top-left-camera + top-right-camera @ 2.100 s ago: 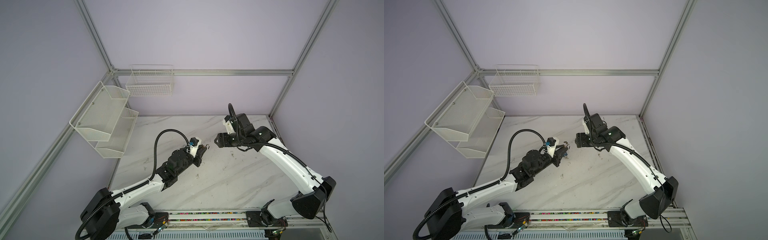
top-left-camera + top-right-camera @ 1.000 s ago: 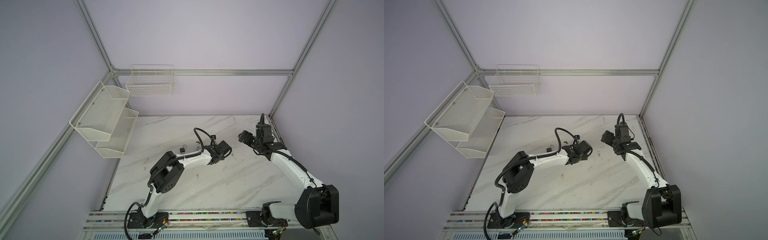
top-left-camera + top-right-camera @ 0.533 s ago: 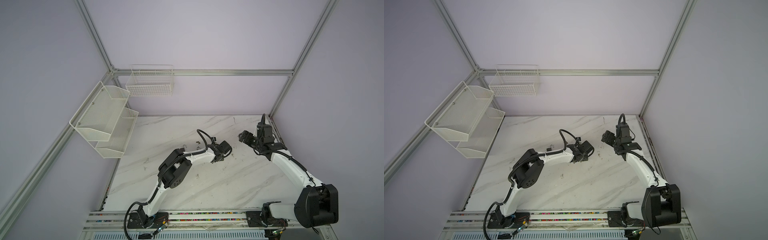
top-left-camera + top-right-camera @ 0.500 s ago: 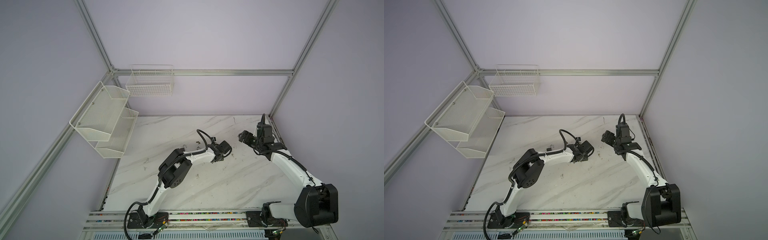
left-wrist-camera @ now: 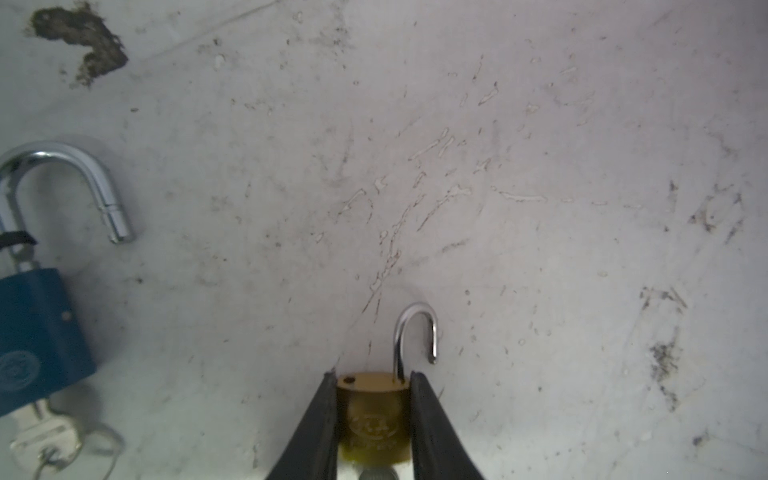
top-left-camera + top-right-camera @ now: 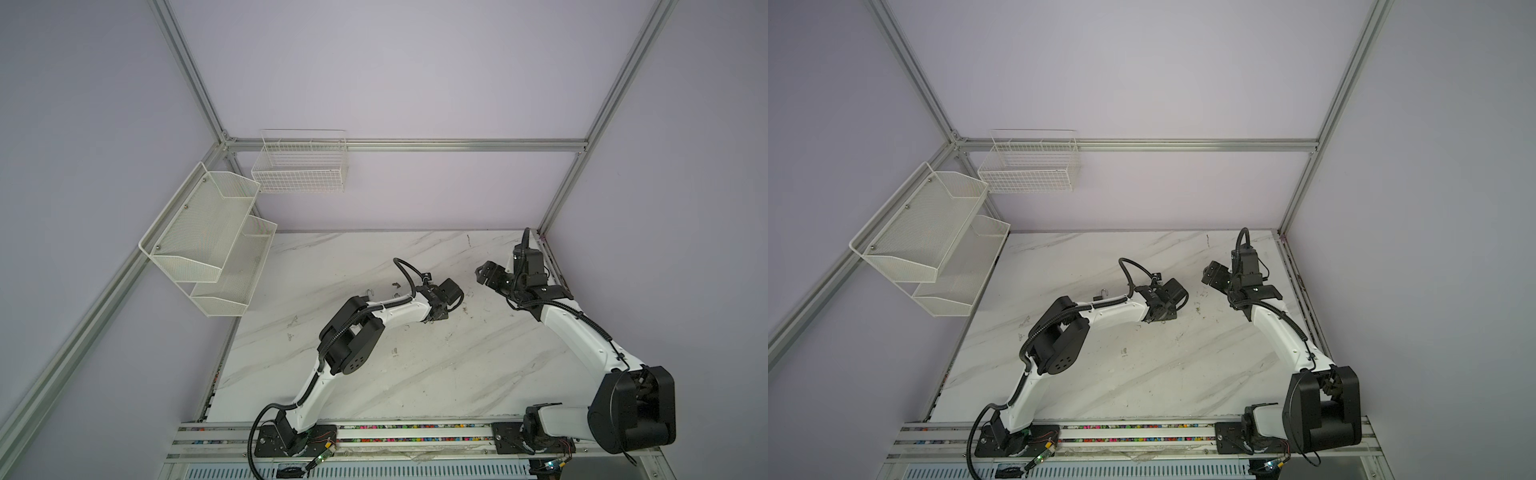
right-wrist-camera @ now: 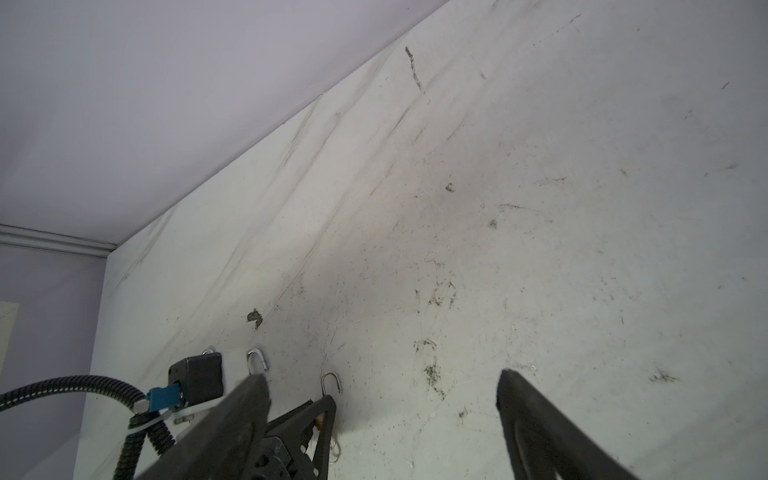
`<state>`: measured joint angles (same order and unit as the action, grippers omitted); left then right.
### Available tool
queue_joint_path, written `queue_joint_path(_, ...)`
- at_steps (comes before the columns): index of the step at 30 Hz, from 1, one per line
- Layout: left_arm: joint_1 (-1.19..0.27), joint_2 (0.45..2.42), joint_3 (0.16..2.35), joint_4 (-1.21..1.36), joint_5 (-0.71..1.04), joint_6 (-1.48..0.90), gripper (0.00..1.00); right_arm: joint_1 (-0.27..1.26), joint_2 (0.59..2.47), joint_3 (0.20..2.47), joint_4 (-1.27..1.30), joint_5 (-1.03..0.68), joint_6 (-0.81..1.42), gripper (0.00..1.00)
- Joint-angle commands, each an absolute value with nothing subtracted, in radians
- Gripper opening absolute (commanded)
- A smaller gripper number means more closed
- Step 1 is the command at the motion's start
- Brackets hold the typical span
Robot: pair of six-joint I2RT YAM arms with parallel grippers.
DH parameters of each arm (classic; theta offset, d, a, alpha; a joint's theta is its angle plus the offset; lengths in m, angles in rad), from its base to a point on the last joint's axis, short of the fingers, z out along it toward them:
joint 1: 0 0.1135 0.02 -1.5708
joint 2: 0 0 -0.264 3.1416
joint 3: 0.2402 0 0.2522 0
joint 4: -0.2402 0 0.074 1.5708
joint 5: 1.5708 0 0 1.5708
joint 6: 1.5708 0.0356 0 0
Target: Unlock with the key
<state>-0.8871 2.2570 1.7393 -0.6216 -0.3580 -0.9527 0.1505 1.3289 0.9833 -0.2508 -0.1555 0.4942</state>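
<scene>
The left end effector (image 5: 374,376) is reaching low over the marble table (image 6: 415,374), near its middle in both top views. It is clenching a small brass padlock (image 5: 372,415) by the two flat sides of its body, with both black fingers (image 5: 316,428) sitting flush against the brass. The padlock is being held close to the table surface, its shackle (image 5: 415,328) sprung free of the body at one end and pointing away from the wrist camera. The keyhole end is cut off by the picture edge, so what is sitting in it cannot be told. Near it, clear of the fingers, a blue padlock (image 5: 37,332) is lying flat with its own shackle also standing open. A silver key (image 5: 41,440) on a wire ring is sticking out of its underside. A dark stain (image 5: 79,37) is marking the table beyond the two locks. The right end effector (image 7: 381,374) is hovering well apart, toward the table's right edge and raised off the surface. It is released, its jaws spread wide and gripping nothing.
</scene>
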Motion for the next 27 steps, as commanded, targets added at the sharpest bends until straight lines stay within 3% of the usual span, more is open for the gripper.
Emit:
queue_joint_path(1,-0.878,2.238,1.813,-0.645,-0.345,-0.968,0.36,0.146,1.324,0.985,-0.235,-0.163,0.509,0.89)
queue_joint_path(12,-0.857,2.044,1.77,-0.629,-0.353,-0.938,0.57,0.145,1.288,1.024,-0.239,-0.128,0.512,0.89)
queue_joint_path(18,-0.815,1.789,1.602,-0.588,-0.469,-0.879,0.79,0.145,1.272,1.066,-0.215,-0.031,0.514,0.9)
queue_joint_path(22,-0.765,1.586,1.422,-0.574,-0.663,-0.784,0.99,0.145,1.265,1.026,-0.125,0.119,0.492,0.93)
queue_joint_path(27,-0.565,1.342,1.134,-0.49,-0.742,-0.601,1.0,0.145,1.29,0.873,0.131,0.339,0.43,0.97)
